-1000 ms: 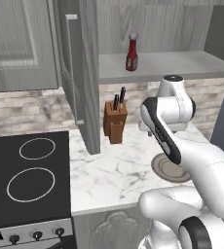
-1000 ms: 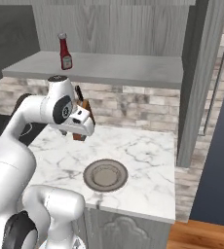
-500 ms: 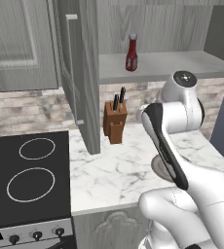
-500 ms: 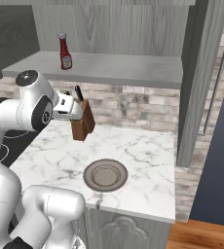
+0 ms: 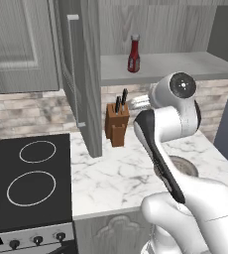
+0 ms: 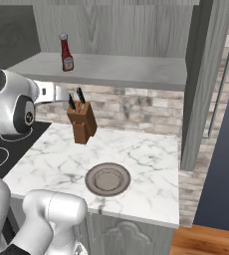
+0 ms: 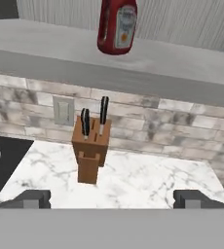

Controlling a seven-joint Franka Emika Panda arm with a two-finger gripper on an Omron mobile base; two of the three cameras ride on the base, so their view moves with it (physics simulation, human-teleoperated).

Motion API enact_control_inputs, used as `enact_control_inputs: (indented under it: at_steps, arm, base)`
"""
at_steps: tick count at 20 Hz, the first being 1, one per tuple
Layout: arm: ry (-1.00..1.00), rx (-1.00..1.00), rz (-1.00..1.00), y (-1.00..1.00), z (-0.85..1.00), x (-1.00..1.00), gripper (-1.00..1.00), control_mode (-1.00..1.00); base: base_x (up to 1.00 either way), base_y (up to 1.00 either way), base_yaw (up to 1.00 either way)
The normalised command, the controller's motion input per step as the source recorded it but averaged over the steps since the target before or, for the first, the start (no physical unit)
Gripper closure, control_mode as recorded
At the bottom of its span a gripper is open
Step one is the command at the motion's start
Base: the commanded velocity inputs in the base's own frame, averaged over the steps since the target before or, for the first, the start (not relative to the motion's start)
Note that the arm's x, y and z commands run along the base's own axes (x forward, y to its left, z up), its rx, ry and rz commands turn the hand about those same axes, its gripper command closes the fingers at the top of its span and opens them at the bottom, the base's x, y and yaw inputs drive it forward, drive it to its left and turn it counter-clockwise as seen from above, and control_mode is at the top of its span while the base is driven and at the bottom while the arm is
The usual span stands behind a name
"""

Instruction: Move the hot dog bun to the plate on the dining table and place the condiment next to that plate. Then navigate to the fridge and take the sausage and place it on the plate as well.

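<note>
Dark red condiment [image 7: 117, 25] stands on the shelf [image 7: 192, 73], above and ahead of the gripper [image 7: 113, 198], whose fingers are spread. The arm has swung leftward since earlier; knife block [image 7: 90, 146] lies directly ahead on the bench [image 7: 148, 182].

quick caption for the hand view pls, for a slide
Open gripper faces a knife block on the marble counter, ketchup bottle on the shelf above.

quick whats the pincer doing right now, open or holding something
Pincer: open, holding nothing; its fingertips stand far apart, facing the knife block, with the condiment up on the shelf.
</note>
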Motion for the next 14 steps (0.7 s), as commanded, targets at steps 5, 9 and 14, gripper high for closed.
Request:
enact_control_inputs:
  at_steps: [5,9,14]
  arm:
    - [-0.08,-0.01,0.00,0.37,0.72,0.31,-1.00,-1.00]
    - [-0.02,0.00,0.00,0.15,0.65,0.58,-1.00,-1.00]
    - [0.00,0.00,-0.01,0.07,0.52,0.69,-1.00,-1.00]
  base:
    - [0.00,0.00,0.00]
    - [0.00,0.00,0.00]
    - [0.00,0.00,0.00]
